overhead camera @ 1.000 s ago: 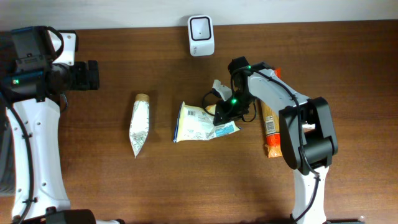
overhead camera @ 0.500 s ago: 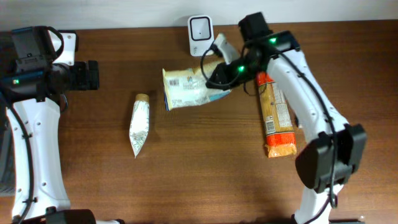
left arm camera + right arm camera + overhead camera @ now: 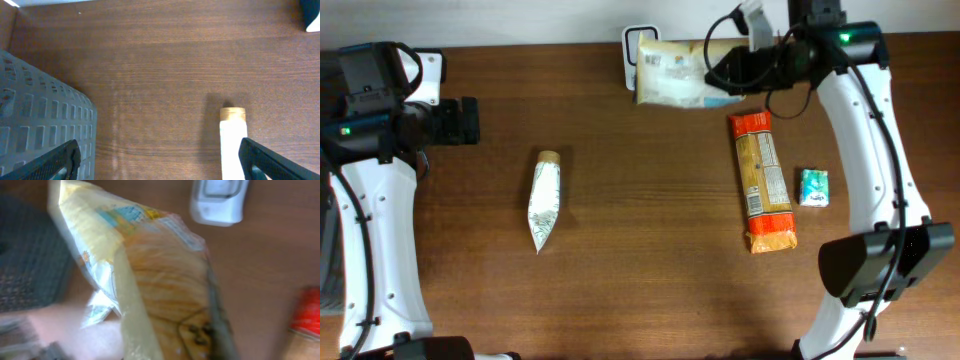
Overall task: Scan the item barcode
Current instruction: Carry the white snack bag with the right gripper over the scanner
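While a second ago the snack bag [image 3: 680,72] was lying flat on the counter [image 3: 640,250], the right jaws are now holding it lifted, pinched shut on one end. Its long axis is running straight out from the jaws, the free end pointing at the scanner [image 3: 220,200] just beyond them and partly covering it, so the scan is probably starting. The left jaws are standing wide open, empty.
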You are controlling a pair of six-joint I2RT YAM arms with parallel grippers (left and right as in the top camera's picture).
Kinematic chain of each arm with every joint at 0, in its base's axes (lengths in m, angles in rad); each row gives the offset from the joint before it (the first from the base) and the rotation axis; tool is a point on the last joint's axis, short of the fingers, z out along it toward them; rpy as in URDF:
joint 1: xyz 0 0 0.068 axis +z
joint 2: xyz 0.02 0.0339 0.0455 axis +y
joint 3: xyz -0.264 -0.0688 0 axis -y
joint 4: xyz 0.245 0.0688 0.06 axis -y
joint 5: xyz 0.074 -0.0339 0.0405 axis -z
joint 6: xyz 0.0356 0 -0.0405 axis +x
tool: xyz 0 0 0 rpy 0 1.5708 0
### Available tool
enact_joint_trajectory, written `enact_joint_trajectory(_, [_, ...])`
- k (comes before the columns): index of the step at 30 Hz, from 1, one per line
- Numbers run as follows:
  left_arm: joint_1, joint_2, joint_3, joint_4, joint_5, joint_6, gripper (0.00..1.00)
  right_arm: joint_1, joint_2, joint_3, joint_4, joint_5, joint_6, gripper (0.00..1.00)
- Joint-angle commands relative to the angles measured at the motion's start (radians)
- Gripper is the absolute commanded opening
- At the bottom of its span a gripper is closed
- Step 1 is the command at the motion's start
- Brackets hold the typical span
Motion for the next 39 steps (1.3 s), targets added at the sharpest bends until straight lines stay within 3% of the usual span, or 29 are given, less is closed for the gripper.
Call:
enact_joint_trajectory(1, [0.003, 0.000, 0.002, 0.001, 0.010, 0.016, 0.99, 0.097, -0.010, 0.042, 0.136, 0.576, 0.007, 0.04])
enact_joint_trajectory(4, [0.003, 0.000, 0.002, 0.001, 0.010, 0.016, 0.99, 0.202, 0.077, 0.042, 0.384, 0.943, -0.159, 0.04])
enact_joint_trajectory(12, [0.003, 0.000, 0.002, 0.001, 0.010, 0.016, 0.99, 0.338, 0.349, 0.042, 0.869, 1.269, -0.802, 0.04])
enact_joint_trajectory(18, [0.003, 0.000, 0.002, 0.001, 0.010, 0.016, 0.99, 0.375, 0.417, 0.042, 0.916, 1.336, -0.830, 0.04])
enact_joint_trajectory(25, [0.003, 0.000, 0.002, 0.001, 0.010, 0.016, 0.99, 0.396, 0.483, 0.042, 1.115, 1.411, -0.886, 0.04])
enact_joint_trajectory(39, [0.003, 0.000, 0.002, 0.001, 0.010, 0.016, 0.99, 0.397, 0.528, 0.042, 1.205, 1.463, -0.943, 0.04])
